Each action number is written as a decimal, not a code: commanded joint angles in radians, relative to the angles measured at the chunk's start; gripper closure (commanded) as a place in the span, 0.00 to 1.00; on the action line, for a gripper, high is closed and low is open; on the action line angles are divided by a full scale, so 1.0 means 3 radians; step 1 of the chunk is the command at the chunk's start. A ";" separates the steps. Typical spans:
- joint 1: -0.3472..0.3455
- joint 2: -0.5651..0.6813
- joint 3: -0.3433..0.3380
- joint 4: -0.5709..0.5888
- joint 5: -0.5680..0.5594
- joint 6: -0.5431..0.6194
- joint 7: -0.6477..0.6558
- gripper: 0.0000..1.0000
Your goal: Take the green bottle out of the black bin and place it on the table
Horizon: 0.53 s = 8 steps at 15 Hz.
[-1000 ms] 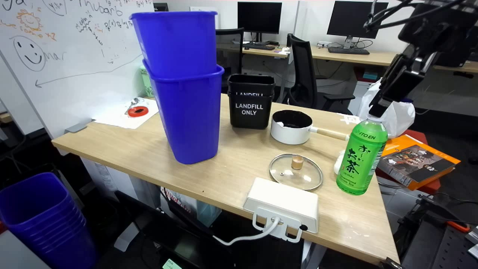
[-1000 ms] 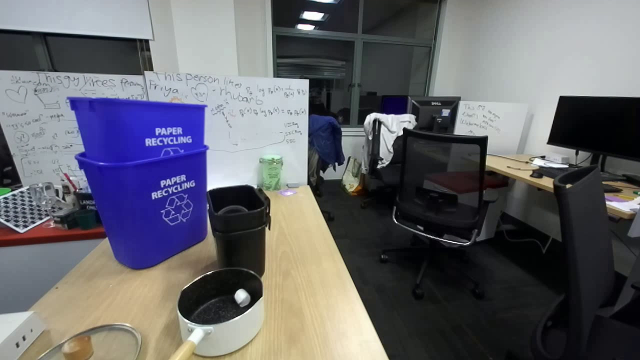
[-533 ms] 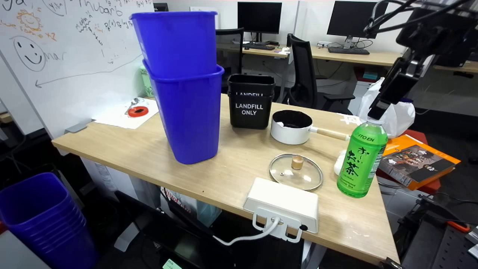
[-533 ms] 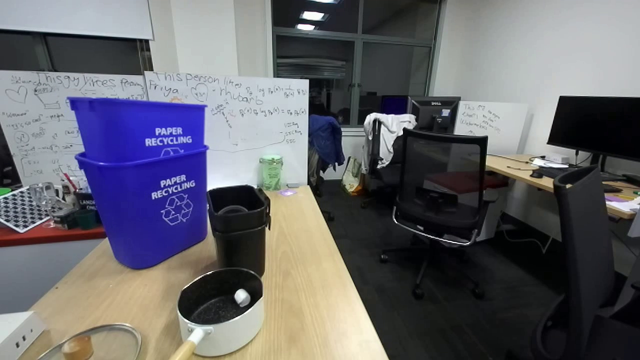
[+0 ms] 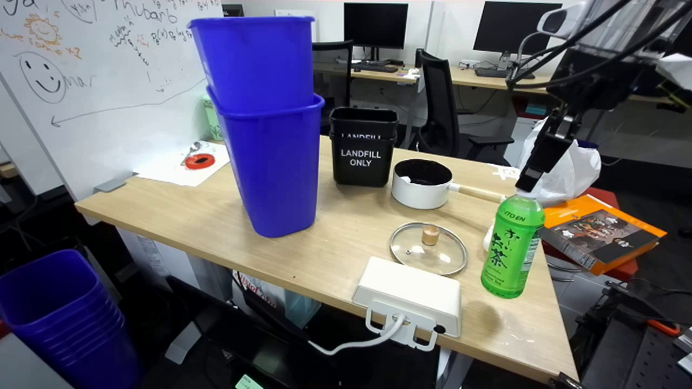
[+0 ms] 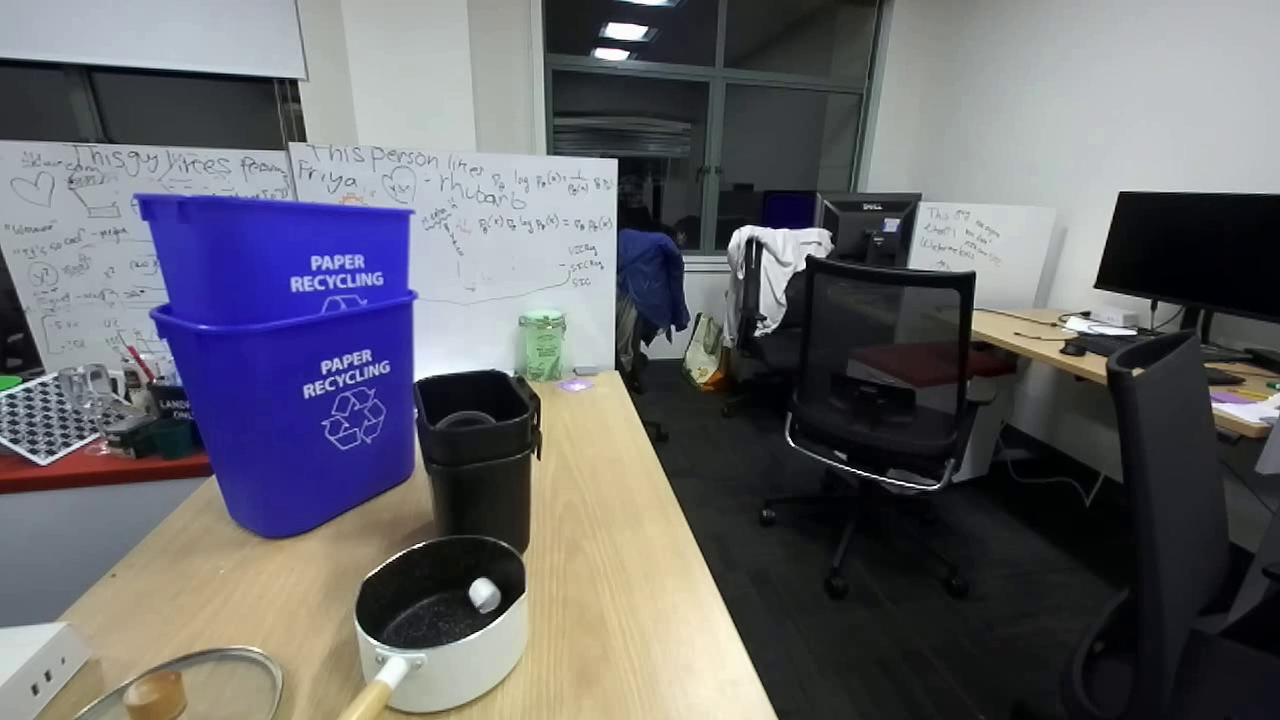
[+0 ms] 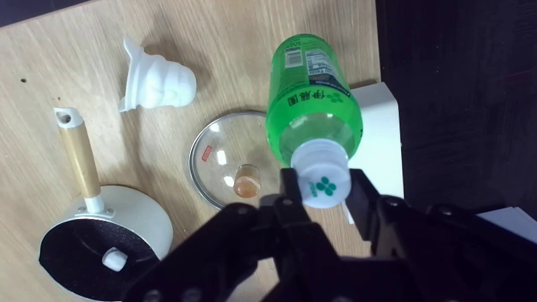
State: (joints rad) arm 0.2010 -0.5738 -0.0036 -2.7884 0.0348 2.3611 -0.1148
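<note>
My pincer (image 7: 326, 183) clamps the bottle (image 5: 512, 246) by its cap (image 7: 320, 172) — released while tilted, it could topple across the surface (image 5: 346, 227).

In an exterior view, stacked recycling bins (image 5: 265, 129) stand on the tabletop (image 5: 346, 227) left of its middle, a sheet of paper (image 5: 172, 170) at the left edge, nested landfill bins (image 5: 363, 150) behind them to the right, toward the far edge. Just right of these sits a saucepan (image 5: 419, 195), a small item (image 7: 114, 259) inside; before it lies a pot lid (image 5: 419, 247), then an outlet box (image 5: 409, 294) on the near edge. Near the right edge, a tea bottle (image 5: 511, 249) hangs between the fingers (image 7: 363, 197) over the tabletop.
</note>
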 commanded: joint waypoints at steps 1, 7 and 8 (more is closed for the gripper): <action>-0.0085 0.0202 0.0105 0.0005 -0.0003 0.0115 0.0070 0.92; -0.0092 0.0393 0.0152 0.0004 0.0031 0.0242 0.0237 0.92; -0.0099 0.0396 0.0152 0.0004 0.0030 0.0233 0.0256 0.92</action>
State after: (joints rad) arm 0.1988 -0.4739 0.0196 -2.7884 0.0349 2.4093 -0.0544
